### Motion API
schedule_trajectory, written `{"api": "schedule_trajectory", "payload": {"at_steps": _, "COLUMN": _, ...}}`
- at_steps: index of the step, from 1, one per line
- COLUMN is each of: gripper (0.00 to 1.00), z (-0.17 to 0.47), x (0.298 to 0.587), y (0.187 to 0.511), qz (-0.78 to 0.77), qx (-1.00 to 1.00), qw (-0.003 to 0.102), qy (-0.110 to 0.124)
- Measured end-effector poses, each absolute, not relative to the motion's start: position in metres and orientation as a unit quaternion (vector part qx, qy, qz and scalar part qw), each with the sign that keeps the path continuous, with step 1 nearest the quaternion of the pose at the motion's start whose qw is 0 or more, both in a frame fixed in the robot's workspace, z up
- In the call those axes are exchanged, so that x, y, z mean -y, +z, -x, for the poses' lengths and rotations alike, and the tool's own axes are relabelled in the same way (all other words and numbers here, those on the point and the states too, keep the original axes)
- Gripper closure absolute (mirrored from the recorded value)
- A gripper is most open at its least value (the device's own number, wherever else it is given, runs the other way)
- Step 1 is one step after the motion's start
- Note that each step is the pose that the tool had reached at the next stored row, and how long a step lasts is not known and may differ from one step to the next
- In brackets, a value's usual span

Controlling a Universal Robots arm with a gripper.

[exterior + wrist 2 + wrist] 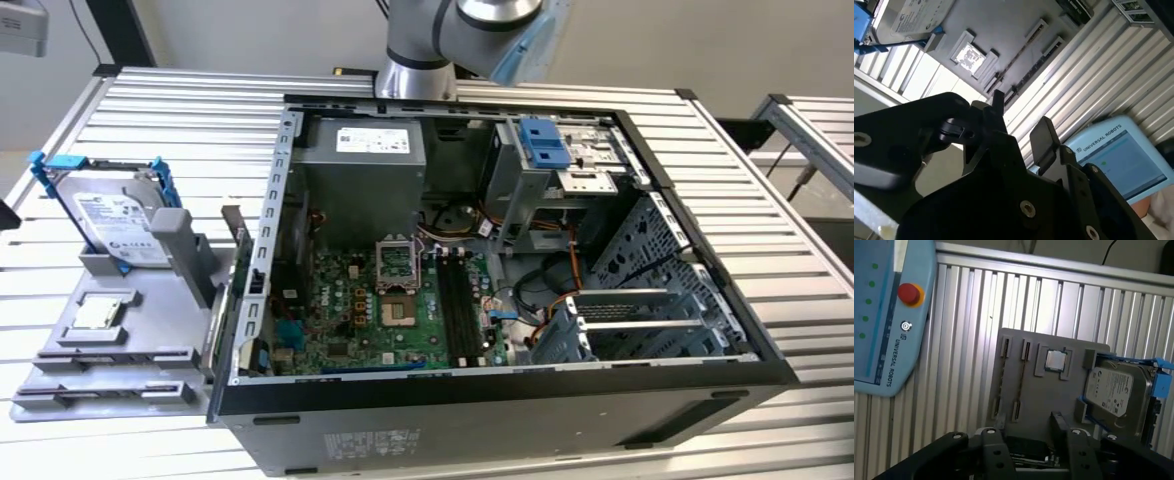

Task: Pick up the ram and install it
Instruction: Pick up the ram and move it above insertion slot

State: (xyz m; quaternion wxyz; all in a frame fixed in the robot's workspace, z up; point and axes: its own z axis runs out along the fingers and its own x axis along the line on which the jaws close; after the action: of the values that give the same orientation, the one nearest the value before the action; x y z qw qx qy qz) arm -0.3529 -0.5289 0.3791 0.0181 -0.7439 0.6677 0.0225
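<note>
Barely, you see the ram [1022, 380], a thin edge-on line on the grey tray [1054, 397] beside the processor [1055, 360]. Your gripper [1025, 427] has its jaws parted, empty.

A slatted aluminium table top [969, 330] is seen ahead of the gripper [1024, 432] in the first wrist view, its slats running away from the fingertips. Bright light is reflected off the slats just ahead of the gripper. Further out past the gripper the table is ended by 1 edge rail, and a pale wall [1064, 250] is seen beyond it. In the exterior view, 1 more slatted table [814, 130] is set at the exterior view's right, with a dark gap between the 2.
</note>
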Motion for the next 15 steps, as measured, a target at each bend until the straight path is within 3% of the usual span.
{"api": "schedule_trajectory", "payload": {"at_steps": 15, "gripper": 0.00, "z": 0.3530, "x": 0.5292, "y": 0.3721, "qz": 0.727, "qx": -0.686, "qw": 0.018, "qy": 0.024}}
